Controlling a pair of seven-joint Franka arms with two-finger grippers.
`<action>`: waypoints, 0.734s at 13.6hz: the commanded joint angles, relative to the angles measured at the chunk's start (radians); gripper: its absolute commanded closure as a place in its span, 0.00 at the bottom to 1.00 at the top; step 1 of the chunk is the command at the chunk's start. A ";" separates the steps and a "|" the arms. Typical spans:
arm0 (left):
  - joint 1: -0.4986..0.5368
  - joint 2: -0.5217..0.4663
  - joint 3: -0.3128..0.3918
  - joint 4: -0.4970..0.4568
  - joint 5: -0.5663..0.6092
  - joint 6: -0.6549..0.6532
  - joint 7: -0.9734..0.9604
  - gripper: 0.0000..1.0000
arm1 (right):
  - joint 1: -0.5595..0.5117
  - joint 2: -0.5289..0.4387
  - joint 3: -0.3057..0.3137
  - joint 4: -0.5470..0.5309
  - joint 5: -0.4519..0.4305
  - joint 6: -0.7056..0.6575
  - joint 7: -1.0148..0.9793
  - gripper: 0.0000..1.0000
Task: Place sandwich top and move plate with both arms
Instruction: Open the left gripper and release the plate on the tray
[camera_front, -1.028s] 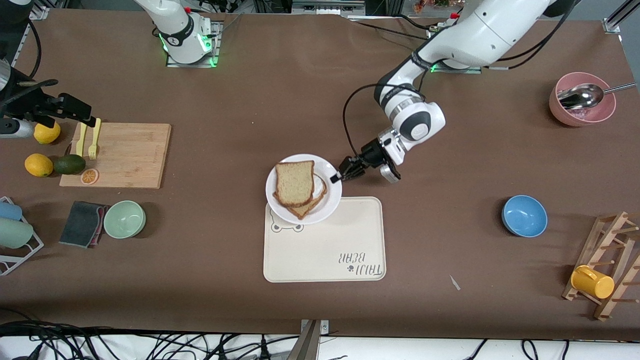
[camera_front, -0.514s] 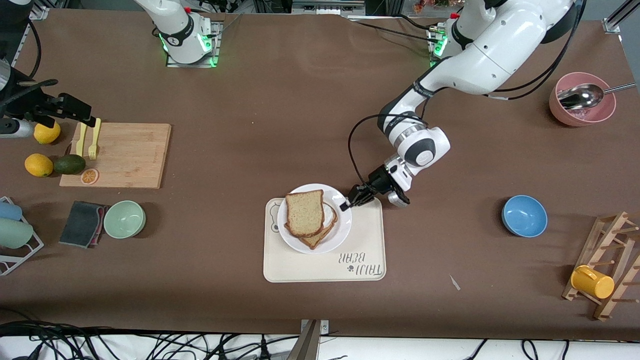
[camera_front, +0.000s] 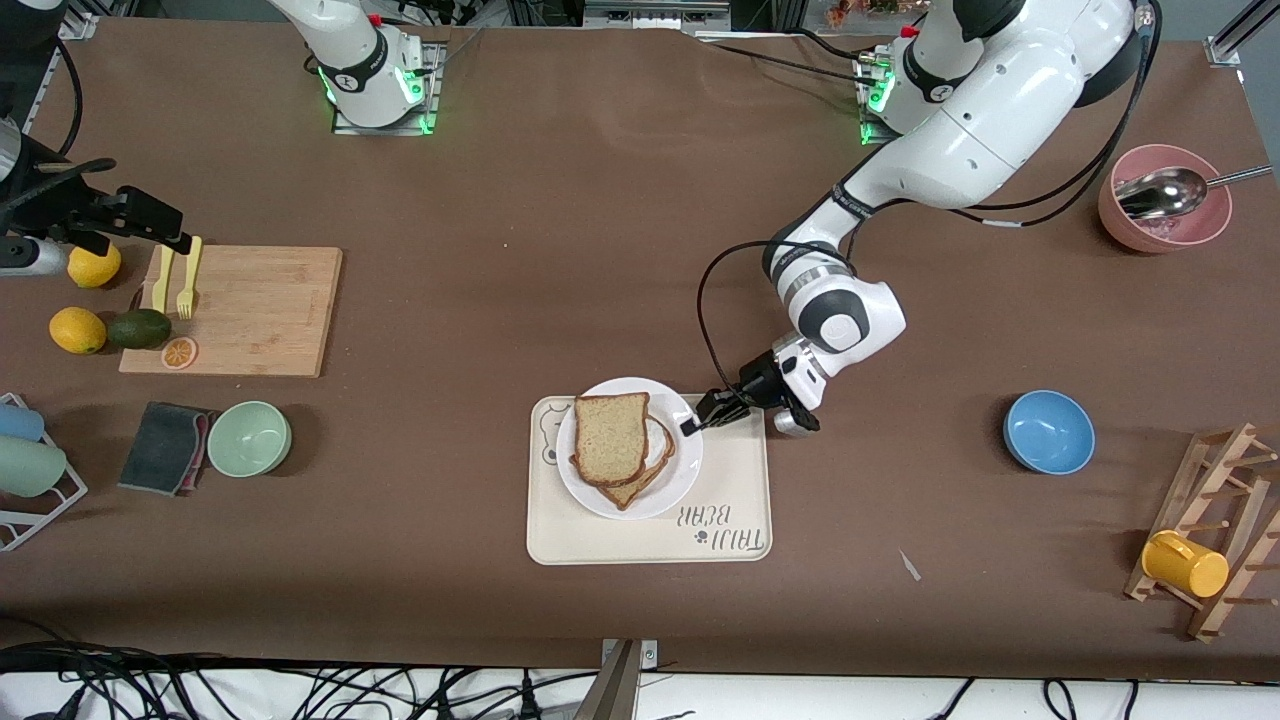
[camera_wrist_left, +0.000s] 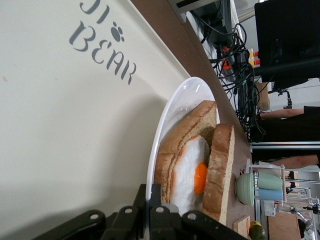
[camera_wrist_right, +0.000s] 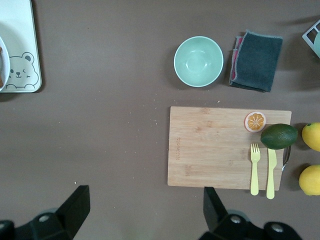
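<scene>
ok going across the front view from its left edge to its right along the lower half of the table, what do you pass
dark grey folded cloth → pale green bowl → cream bear-printed tray → blue bowl → yellow mug on the wooden rack

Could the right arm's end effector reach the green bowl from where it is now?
Probably yes. The right end effector hangs open over bare table by the cutting board, and nothing stands on or over the green bowl, though the dark cloth lies close beside it.

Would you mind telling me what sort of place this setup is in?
Probably a robotics lab staged as a kitchen: two white robot arms bolted to a brown-covered table, tangled black cables along its edge, and a wooden cutting board.
</scene>
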 joint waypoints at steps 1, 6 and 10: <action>-0.023 0.034 0.011 0.047 0.033 0.011 -0.037 1.00 | 0.002 -0.007 0.001 0.004 -0.002 -0.011 0.010 0.00; -0.041 0.045 0.044 0.071 0.030 0.009 -0.037 1.00 | 0.002 -0.007 0.001 0.004 -0.002 -0.013 0.010 0.00; -0.030 0.039 0.044 0.073 0.028 0.008 -0.038 0.72 | 0.002 -0.009 0.001 0.004 0.000 -0.013 0.010 0.00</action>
